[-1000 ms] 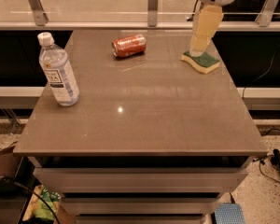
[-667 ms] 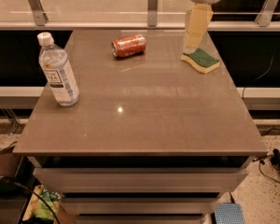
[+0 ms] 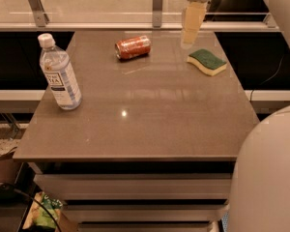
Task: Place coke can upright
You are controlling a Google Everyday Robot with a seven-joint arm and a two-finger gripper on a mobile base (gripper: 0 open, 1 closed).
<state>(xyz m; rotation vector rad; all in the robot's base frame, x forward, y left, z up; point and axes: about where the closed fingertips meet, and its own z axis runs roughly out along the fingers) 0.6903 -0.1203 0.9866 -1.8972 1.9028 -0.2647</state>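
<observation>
**Can lying on side, gripper not yet on it**

The small red aluminium coke can with silver ends (image 3: 133, 47) is lying on its side at the far middle of the grey-brown table top (image 3: 135, 124), its long axis running roughly left to right. The cream-coloured gripper (image 3: 187, 38) is hanging above the far right of the table, right of the can and apart from it, just behind the green-and-yellow sponge (image 3: 207, 62). Whether the gripper is wide or narrow cannot be told, and it is carrying nothing. The clear plastic water bottle with white cap (image 3: 60, 74) is standing well apart at the left.

Handling judgement: the can is looking light, thin-walled, smooth and prone to rolling. A moderate hold across the mid-body is looking safest.
</observation>
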